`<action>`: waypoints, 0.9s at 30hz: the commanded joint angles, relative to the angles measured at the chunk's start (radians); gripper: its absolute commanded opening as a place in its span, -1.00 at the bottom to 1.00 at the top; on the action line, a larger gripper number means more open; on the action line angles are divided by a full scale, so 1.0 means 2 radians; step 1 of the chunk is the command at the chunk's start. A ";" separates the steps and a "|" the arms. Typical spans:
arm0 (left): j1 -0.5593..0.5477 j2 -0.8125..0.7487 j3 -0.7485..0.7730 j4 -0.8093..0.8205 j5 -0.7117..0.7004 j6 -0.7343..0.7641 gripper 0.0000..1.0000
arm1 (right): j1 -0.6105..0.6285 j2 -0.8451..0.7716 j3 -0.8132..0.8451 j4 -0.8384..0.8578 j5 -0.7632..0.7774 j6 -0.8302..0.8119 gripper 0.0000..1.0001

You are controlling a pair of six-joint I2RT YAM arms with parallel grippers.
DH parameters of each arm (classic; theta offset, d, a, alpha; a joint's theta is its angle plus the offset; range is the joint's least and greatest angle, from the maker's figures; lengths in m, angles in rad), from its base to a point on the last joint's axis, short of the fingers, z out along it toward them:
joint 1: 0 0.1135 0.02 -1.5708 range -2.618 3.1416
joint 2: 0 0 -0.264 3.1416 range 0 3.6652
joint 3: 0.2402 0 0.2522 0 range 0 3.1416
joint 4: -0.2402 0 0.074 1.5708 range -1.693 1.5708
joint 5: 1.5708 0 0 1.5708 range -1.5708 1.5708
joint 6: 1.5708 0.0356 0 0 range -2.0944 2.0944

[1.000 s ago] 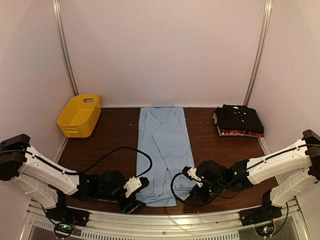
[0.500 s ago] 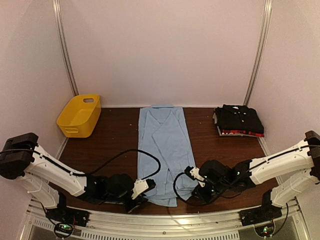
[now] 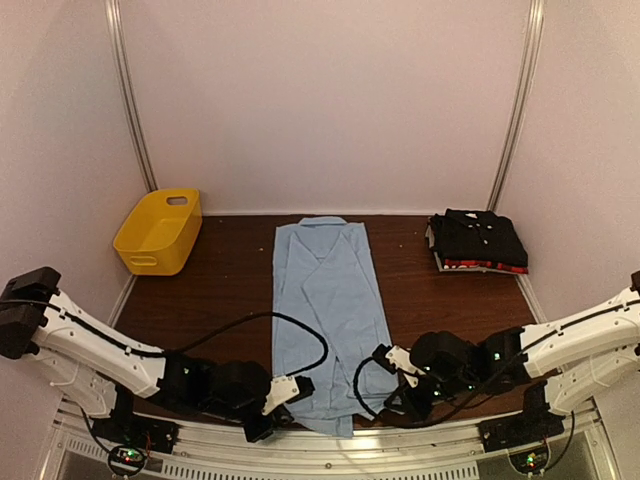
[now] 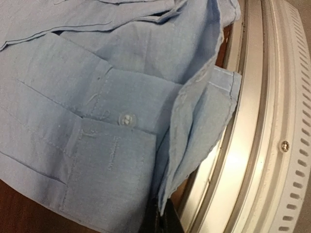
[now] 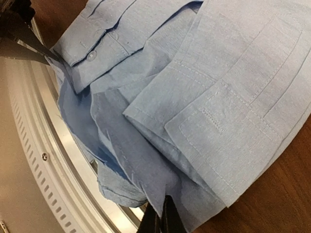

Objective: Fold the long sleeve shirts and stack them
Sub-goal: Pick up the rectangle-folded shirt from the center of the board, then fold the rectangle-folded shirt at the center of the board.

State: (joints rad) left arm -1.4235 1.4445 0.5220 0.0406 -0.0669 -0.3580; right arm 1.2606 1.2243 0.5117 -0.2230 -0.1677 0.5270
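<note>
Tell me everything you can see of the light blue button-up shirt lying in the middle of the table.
The light blue long-sleeve button-up shirt looks like thin woven cotton. It lies flat as a long narrow strip on the dark wooden table, with its collar at the far end and its sides folded inward. A stitched cuff with a pale button lies near the near hem, which bunches over the metal rail. The left gripper and right gripper are shut on that hem.

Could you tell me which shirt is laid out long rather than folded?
The light blue shirt, stretched down the middle of the table; the black shirt and the red-edged shirt beneath it sit folded at the far right.
</note>
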 commanded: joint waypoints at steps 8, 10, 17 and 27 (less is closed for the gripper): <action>0.077 -0.107 0.043 -0.063 0.071 0.011 -1.00 | -0.017 -0.034 0.079 -0.098 0.041 -0.013 -1.00; 0.107 -0.110 0.055 -0.065 0.080 0.028 -1.00 | -0.046 -0.017 0.107 -0.112 0.041 -0.038 -1.00; 0.243 -0.081 0.105 -0.048 0.134 0.069 -1.00 | -0.177 0.069 0.228 -0.140 0.005 -0.156 -1.00; 0.381 0.078 0.229 -0.055 0.196 0.103 -1.00 | -0.307 0.281 0.423 -0.184 -0.062 -0.275 -0.96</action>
State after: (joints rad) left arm -0.7086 1.5112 0.9009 -0.0818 0.2539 -0.2005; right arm 0.7113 1.6760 1.2629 -0.5236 -0.2348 0.0967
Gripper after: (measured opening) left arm 0.018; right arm 0.019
